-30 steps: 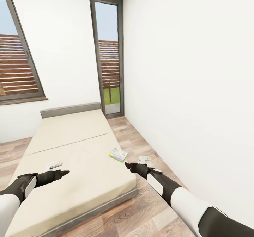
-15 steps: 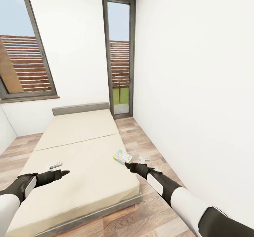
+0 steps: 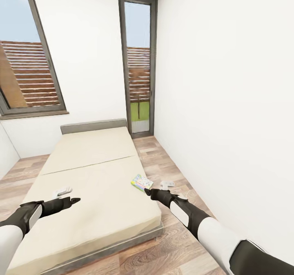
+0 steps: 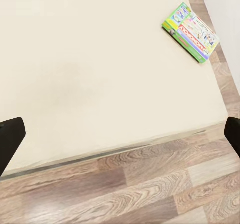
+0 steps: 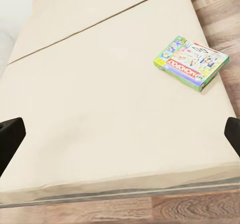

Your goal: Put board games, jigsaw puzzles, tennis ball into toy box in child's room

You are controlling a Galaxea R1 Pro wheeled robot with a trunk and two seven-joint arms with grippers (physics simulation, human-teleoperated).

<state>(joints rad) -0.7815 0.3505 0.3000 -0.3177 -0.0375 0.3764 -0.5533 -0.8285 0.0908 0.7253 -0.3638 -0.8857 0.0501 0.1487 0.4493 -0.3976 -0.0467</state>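
A green-edged board game [image 3: 142, 182] lies flat at the right edge of the beige bed [image 3: 90, 164], close to its foot end. It shows too in the left wrist view [image 4: 191, 32] and in the right wrist view [image 5: 191, 61], where its printed cover is plain. My right gripper [image 3: 147, 192] hovers open just in front of that box, not touching it. Over the bed's near left part my left gripper [image 3: 75, 200] is open and holds nothing. The table and toy box are out of view.
A white wall [image 3: 228, 103] runs close along my right arm, leaving a narrow strip of wood floor [image 3: 171, 173] beside the bed. A tall glass door [image 3: 139, 62] stands at the back and a window [image 3: 28, 62] at the left.
The whole picture shifted to the right a second ago, so the camera turned left; since half a second ago it is steady. Both arms keep their pose.
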